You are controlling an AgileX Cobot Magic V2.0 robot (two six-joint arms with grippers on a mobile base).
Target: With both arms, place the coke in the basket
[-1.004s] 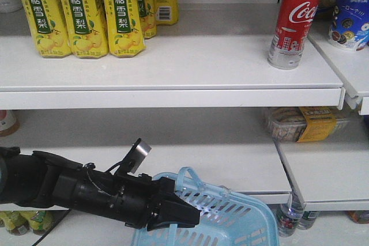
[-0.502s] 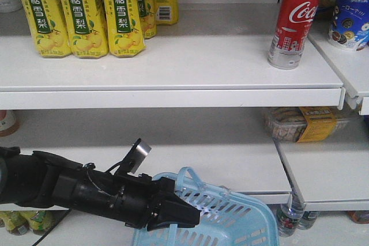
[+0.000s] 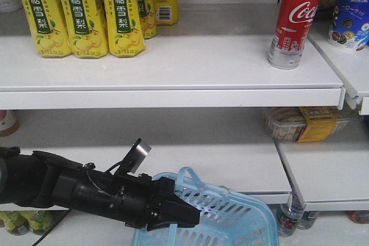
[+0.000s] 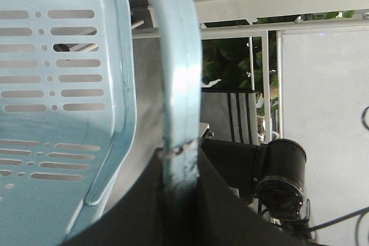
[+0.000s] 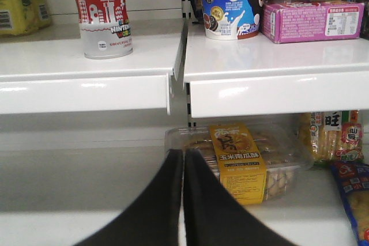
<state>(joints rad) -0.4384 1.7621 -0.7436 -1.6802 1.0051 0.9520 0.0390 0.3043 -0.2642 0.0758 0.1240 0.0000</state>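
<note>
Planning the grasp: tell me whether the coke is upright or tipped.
Upright: the coke stands on its silver base on the upper shelf.

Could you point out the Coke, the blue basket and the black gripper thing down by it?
coke point(image 3: 295, 12): front view, on its red body at the logo.
basket point(image 3: 239, 223): front view, on its slotted side wall.
left gripper point(image 3: 190, 217): front view, at its fingertips, shut on the basket's handle.

A wide stretch of shelf point(image 3: 202, 61) is left open between the yellow cartons point(image 3: 86, 15) and the coke point(image 3: 294, 18), whose right side is crowded by a blue cup point(image 3: 350, 18) on the adjoining shelf.
</note>
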